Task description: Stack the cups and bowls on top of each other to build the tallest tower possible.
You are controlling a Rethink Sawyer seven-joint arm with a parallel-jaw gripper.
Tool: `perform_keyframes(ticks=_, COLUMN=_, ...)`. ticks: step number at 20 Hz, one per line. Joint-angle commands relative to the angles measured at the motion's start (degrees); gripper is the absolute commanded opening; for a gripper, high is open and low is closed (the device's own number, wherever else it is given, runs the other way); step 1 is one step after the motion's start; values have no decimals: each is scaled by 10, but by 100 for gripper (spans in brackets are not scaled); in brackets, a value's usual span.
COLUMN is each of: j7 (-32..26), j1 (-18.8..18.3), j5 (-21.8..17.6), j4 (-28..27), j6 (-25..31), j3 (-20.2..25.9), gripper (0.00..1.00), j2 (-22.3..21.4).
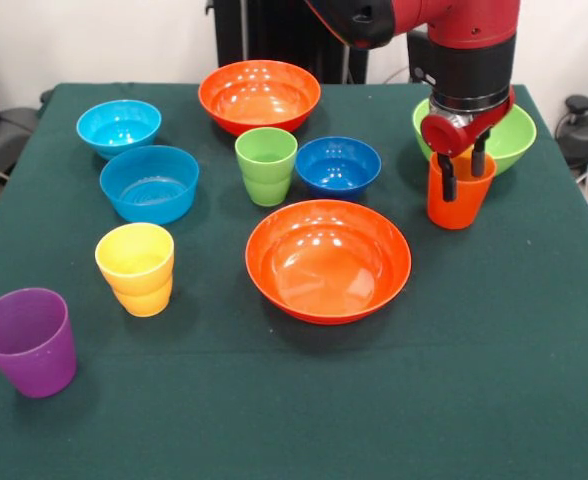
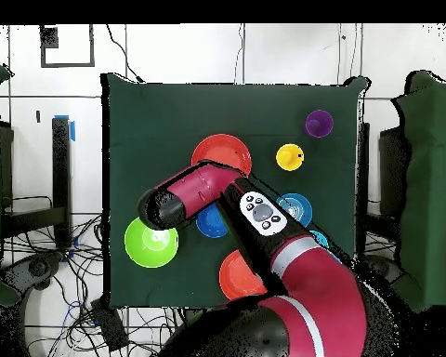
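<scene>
While the arm holds still in the front view, the gripper [image 1: 463,169] straddles the rim of the orange cup [image 1: 458,197], its jaws wide open; the cup stands upright on the green cloth [image 1: 494,380], just in front of the lime bowl [image 1: 509,140]. From overhead, the arm [image 2: 264,218] hides the cup beside the lime bowl [image 2: 150,242].

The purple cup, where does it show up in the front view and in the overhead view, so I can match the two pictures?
Front view: the purple cup stands alone at the lower left corner of the table.
Overhead view: the purple cup sits at the upper right of the green cloth, near the table's top edge.
Shared landmark: the yellow cup is its nearest neighbour in both views.
</scene>
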Motion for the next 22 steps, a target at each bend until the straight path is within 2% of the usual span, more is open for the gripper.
perform_keyframes(ticks=1, j7=-171, j1=-1, j5=-66, j4=-39, j6=69, j3=5, gripper=100, j2=14)
perform_keyframes(ticks=14, j7=-194, j1=-4, j5=-71, j4=-63, j6=65, j3=15, gripper=100, j2=21)
perform_keyframes(ticks=15, j7=-195, j1=-6, j5=-72, j4=-62, j6=60, j3=17, gripper=0, j2=21)
perform_keyframes(ticks=22, j7=-194, j1=0, j5=-75, j4=-64, j6=68, j3=18, gripper=0, j2=21)
